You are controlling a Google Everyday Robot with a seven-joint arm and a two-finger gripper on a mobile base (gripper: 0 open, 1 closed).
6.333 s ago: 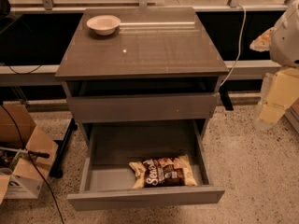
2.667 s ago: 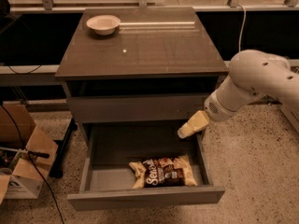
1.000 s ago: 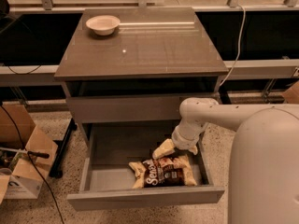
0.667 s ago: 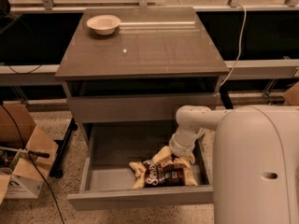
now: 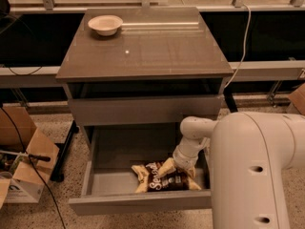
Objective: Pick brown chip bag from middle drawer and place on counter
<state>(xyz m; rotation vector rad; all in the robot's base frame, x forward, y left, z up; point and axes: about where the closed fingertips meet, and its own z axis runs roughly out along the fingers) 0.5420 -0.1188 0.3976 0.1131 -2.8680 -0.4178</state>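
The brown chip bag (image 5: 153, 181) lies flat in the front right part of the open middle drawer (image 5: 114, 202), cream ends showing and white script facing up. My gripper (image 5: 170, 168) reaches down into the drawer from the right on the white arm and sits on the bag's upper right part; one cream finger (image 5: 166, 167) lies on the bag. The arm's big white body hides the drawer's right end. The counter (image 5: 143, 46) above carries a white bowl at its far left corner.
A white bowl (image 5: 105, 24) stands on the counter. A shut drawer front (image 5: 143, 109) sits above the open one. Cardboard boxes (image 5: 21, 163) and cables lie on the speckled floor at the left. A white cable (image 5: 242, 42) hangs at the right.
The arm has swung in from the right, gone down into the open drawer and come to rest on the chip bag. The arm's body now fills the lower right of the view.
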